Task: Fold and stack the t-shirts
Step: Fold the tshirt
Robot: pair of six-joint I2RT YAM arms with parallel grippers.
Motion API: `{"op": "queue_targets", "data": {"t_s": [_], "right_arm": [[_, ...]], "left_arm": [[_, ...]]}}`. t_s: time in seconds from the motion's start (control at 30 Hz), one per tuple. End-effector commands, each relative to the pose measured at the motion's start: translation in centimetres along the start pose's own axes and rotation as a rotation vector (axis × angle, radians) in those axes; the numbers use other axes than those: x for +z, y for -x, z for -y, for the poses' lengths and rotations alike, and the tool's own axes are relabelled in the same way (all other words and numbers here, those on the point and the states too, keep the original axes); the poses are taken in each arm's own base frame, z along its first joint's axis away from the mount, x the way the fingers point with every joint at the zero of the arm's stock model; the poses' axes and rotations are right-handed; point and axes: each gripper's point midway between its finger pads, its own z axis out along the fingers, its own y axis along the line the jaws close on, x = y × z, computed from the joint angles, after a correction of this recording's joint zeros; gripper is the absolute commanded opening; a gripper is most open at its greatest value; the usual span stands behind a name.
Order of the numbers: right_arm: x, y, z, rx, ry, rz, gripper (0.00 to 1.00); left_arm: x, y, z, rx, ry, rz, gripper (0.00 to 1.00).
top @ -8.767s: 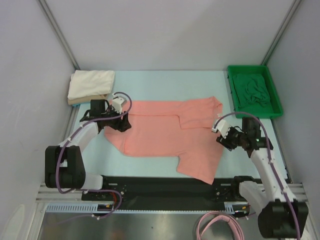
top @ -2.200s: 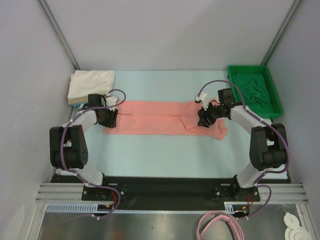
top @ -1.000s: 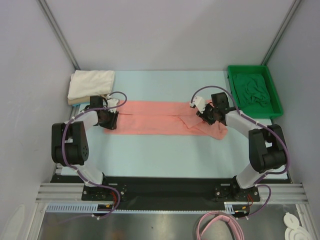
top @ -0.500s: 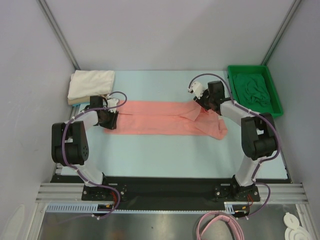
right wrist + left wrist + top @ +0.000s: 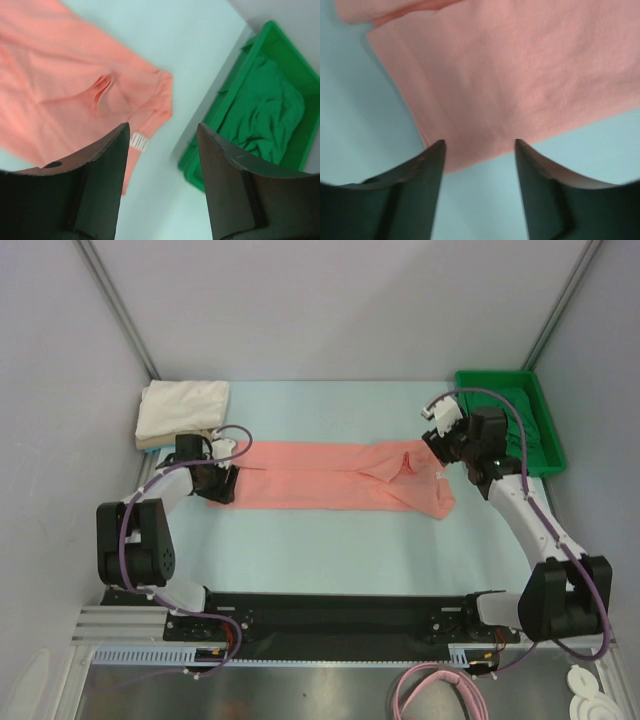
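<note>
The salmon-pink t-shirt (image 5: 330,476) lies folded into a long flat band across the mat, with a small pucker near its right end. My left gripper (image 5: 223,482) is low at the band's left end, open, with cloth (image 5: 510,75) just past the fingertips and mat between them (image 5: 479,145). My right gripper (image 5: 448,443) is open and empty, raised off the band's right end; its view (image 5: 162,131) shows the shirt (image 5: 70,85) and its white neck label (image 5: 139,141). White (image 5: 185,400) and tan (image 5: 150,443) shirts are stacked at back left. A dark green shirt (image 5: 505,415) lies crumpled.
The dark green shirt (image 5: 265,105) sits in a bright green plastic tray (image 5: 495,375) at the back right, right beside my right gripper; the tray's near corner (image 5: 191,171) shows in the right wrist view. Grey walls close in the back and both sides.
The loose shirt has been folded into a long band. In the last second my right gripper rose off the band's right end and swung right toward the tray. The left gripper shifted a little.
</note>
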Motion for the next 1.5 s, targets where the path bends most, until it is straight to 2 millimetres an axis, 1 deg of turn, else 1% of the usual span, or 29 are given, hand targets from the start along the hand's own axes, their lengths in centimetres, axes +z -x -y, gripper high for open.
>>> {"op": "queue_targets", "data": {"t_s": [0.0, 0.03, 0.07, 0.1, 0.17, 0.2, 0.23, 0.3, 0.33, 0.4, 0.43, 0.57, 0.7, 0.87, 0.93, 1.0, 1.13, 1.3, 1.47], "right_arm": [[-3.1, -5.9, -4.9, 0.01, 0.232, -0.137, 0.62], [-3.9, -7.8, -5.8, 0.03, 0.271, -0.182, 0.62], [-4.2, -8.5, -6.5, 0.044, 0.31, -0.178, 0.62], [-4.8, -9.7, -6.0, 0.065, 0.309, -0.195, 0.62], [-5.4, -11.5, -7.6, 0.066, 0.393, -0.209, 0.62], [-5.5, -12.2, -7.8, 0.077, 0.41, -0.219, 0.62], [-5.7, -13.4, -8.1, 0.096, 0.443, -0.242, 0.61], [-5.8, -13.6, -8.9, 0.127, 0.514, -0.213, 0.6], [-6.0, -14.4, -9.6, 0.157, 0.571, -0.217, 0.59], [-6.0, -14.6, -9.8, 0.175, 0.614, -0.208, 0.56], [-6.2, -15.0, -10.1, 0.204, 0.642, -0.21, 0.56], [-5.8, -16.2, -10.3, 0.262, 0.706, -0.209, 0.54], [-5.4, -16.5, -10.2, 0.285, 0.726, -0.197, 0.54], [-4.7, -16.4, -10.2, 0.302, 0.749, -0.176, 0.54], [-4.5, -16.7, -10.6, 0.315, 0.781, -0.176, 0.54], [-4.6, -16.7, -10.7, 0.318, 0.808, -0.179, 0.52], [-4.3, -17.6, -11.2, 0.335, 0.845, -0.202, 0.51], [-3.7, -18.0, -11.0, 0.337, 0.849, -0.205, 0.5], [-3.6, -18.2, -11.3, 0.333, 0.895, -0.199, 0.48]], "left_arm": [[-2.5, -1.1, 0.6, 0.05, 0.0, -0.003, 0.69], [-2.7, -1.4, 0.6, 0.06, 0.0, -0.008, 0.74], [-3.0, -1.9, 0.4, 0.061, 0.01, -0.016, 0.75], [-3.2, -1.9, 0.2, 0.06, 0.021, -0.011, 0.76], [-3.5, -1.8, -0.5, 0.043, 0.039, -0.001, 0.76], [-3.6, -1.6, -0.6, 0.025, 0.04, 0.003, 0.76], [-3.4, -2.1, -0.8, 0.004, 0.032, -0.017, 0.75], [-3.3, -2.0, -0.7, -0.006, 0.004, -0.019, 0.74], [-3.0, -2.3, -0.7, -0.012, -0.005, -0.032, 0.72], [-2.7, -2.3, -0.6, -0.016, -0.02, -0.032, 0.71], [-2.6, -2.4, -0.5, -0.019, -0.025, -0.039, 0.7], [-1.5, -2.9, -0.6, -0.037, -0.044, -0.073, 0.68], [-0.8, -3.4, -0.6, -0.054, -0.06, -0.098, 0.67], [-0.2, -3.3, -1.1, -0.071, -0.055, -0.104, 0.65], [0.0, -3.5, -1.1, -0.079, -0.057, -0.112, 0.65], [0.1, -3.4, -1.3, -0.079, -0.053, -0.115, 0.64], [0.2, -3.5, -1.4, -0.081, -0.054, -0.121, 0.63], [0.4, -3.6, -1.5, -0.081, -0.048, -0.126, 0.62], [0.4, -3.9, -1.7, -0.079, -0.041, -0.134, 0.61]]}}
